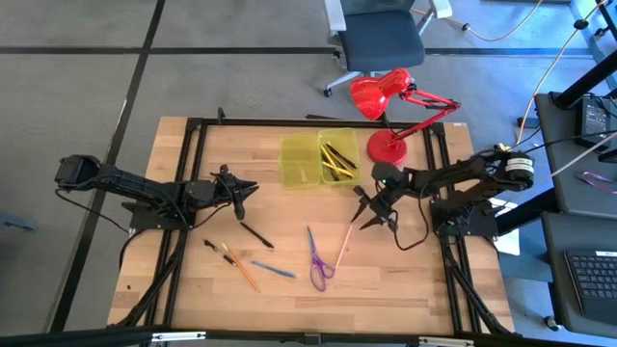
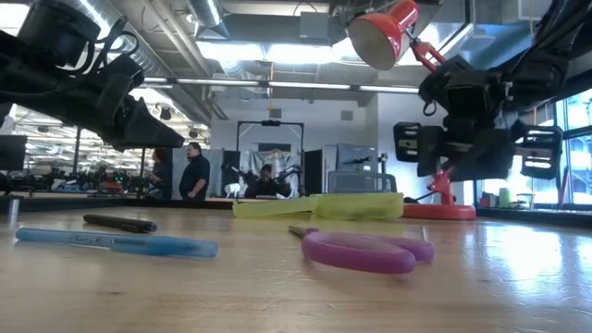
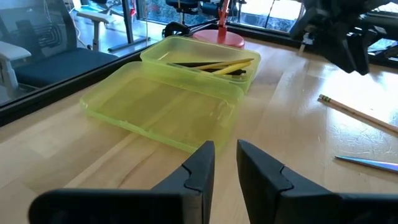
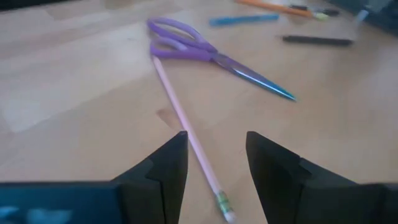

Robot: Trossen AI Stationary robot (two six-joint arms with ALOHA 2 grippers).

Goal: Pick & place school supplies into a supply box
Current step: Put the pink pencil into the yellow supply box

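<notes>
The supply box (image 1: pixel 318 159) lies opened flat at the table's far middle; its right half holds yellow and black pencils (image 3: pixel 217 65). On the table lie purple scissors (image 1: pixel 318 260), a pale pink pencil (image 1: pixel 344 246), a black pen (image 1: pixel 255 234), a blue pen (image 1: pixel 273 270) and an orange pencil (image 1: pixel 243 272). My right gripper (image 4: pixel 214 155) is open and hovers over the pink pencil's eraser end (image 4: pixel 221 202), fingers on either side without touching. My left gripper (image 3: pixel 225 155) waits left of centre, slightly open, pointing toward the box with nothing between its fingers.
A red desk lamp (image 1: pixel 388 146) stands just right of the box, its head (image 1: pixel 376 92) reaching over the far edge. Bare wood lies along the near edge and between the two grippers. People stand in the room beyond the table in the low view.
</notes>
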